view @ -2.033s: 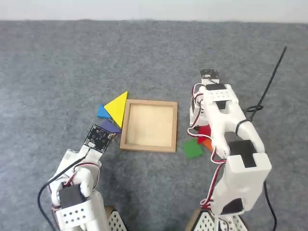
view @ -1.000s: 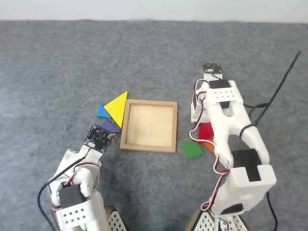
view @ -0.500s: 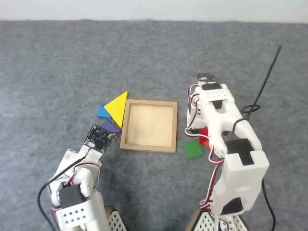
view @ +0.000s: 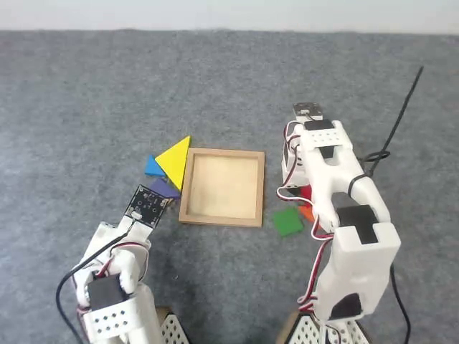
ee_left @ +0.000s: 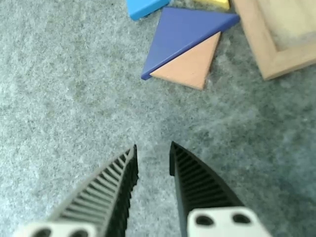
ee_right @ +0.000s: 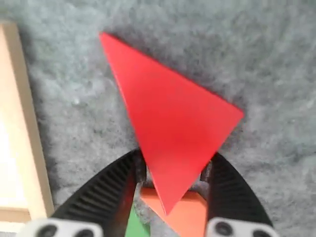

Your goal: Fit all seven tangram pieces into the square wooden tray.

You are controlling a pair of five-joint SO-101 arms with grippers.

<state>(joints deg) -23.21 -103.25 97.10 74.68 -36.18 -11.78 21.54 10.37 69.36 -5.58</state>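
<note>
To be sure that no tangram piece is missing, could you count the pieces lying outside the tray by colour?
yellow piece: 1
blue piece: 1
purple piece: 1
tan piece: 1
red piece: 1
orange piece: 1
green piece: 1
Total: 7

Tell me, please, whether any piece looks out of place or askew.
One overlap stands out: the red triangle lies with its tip over the orange piece, while the purple triangle lies against a tan piece. Nothing looks damaged.
</note>
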